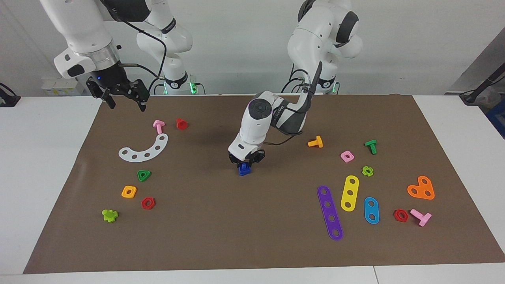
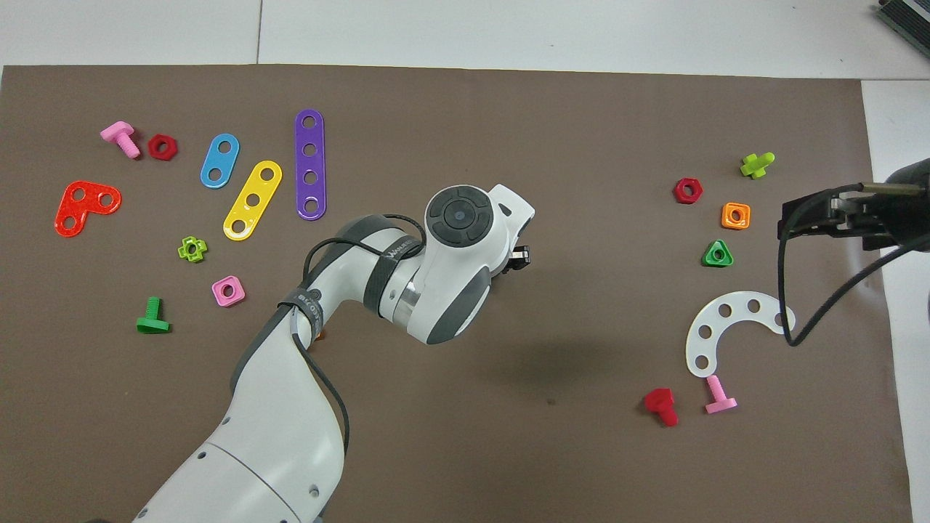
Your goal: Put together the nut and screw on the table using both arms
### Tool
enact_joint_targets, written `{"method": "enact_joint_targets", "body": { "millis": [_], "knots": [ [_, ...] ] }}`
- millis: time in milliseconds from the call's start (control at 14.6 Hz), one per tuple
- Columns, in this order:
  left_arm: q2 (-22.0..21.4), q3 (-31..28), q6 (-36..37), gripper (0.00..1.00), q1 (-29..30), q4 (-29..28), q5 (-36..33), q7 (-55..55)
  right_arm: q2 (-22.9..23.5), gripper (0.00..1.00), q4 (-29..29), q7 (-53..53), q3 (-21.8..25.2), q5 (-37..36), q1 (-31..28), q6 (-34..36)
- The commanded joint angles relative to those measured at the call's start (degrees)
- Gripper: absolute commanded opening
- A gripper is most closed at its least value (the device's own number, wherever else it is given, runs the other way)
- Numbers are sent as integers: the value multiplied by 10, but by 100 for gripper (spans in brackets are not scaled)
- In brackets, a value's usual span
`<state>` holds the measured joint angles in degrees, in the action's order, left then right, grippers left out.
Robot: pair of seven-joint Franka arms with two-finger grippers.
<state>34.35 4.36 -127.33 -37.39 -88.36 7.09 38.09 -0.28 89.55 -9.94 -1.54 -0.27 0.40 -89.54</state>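
Observation:
A small blue piece (image 1: 244, 170) sits on the brown mat (image 1: 252, 236) near the middle of the table. It looks like a square blue nut with a darker blue part on top; I cannot tell nut and screw apart. My left gripper (image 1: 245, 161) is down right on top of it, pointing straight down. In the overhead view the left arm (image 2: 450, 261) hides the blue piece. My right gripper (image 1: 125, 103) is open and empty, raised over the mat's edge at the right arm's end, and also shows in the overhead view (image 2: 792, 218).
Toward the right arm's end lie a white curved strip (image 1: 144, 150), a pink screw (image 1: 158, 126), a red screw (image 1: 181, 124), a green triangular nut (image 1: 143, 175) and an orange nut (image 1: 129, 191). Toward the left arm's end lie an orange screw (image 1: 316, 142), a pink nut (image 1: 347, 156) and coloured strips (image 1: 330, 213).

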Motion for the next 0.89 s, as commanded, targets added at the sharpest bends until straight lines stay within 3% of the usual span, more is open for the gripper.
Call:
{"method": "enact_joint_targets", "body": {
  "millis": [0,68,137,205,411,616,753,822],
  "knots": [
    [-1,-13,-5,0,-10,3,4,6,-16,100,21,15,0,18,-4,0],
    [-1,-13,-5,32,-10,4,5,7,-16,100,20,16,-1,18,-4,0],
    [0,-13,-4,70,-10,5,4,7,-16,100,20,16,0,18,-4,0],
    [0,-15,0,100,-10,6,1,7,-16,100,20,16,0,18,-4,0],
    [2,-15,51,100,-2,39,-9,7,-15,100,20,17,0,18,-4,0],
    [-17,-43,181,100,27,93,-11,1,-15,100,19,16,0,18,-5,0],
    [-53,-64,248,100,49,115,-27,-2,-15,100,19,16,0,18,-6,1],
    [-93,-63,256,100,69,113,-30,-3,-15,100,19,16,0,18,-6,1]
  ]
}}
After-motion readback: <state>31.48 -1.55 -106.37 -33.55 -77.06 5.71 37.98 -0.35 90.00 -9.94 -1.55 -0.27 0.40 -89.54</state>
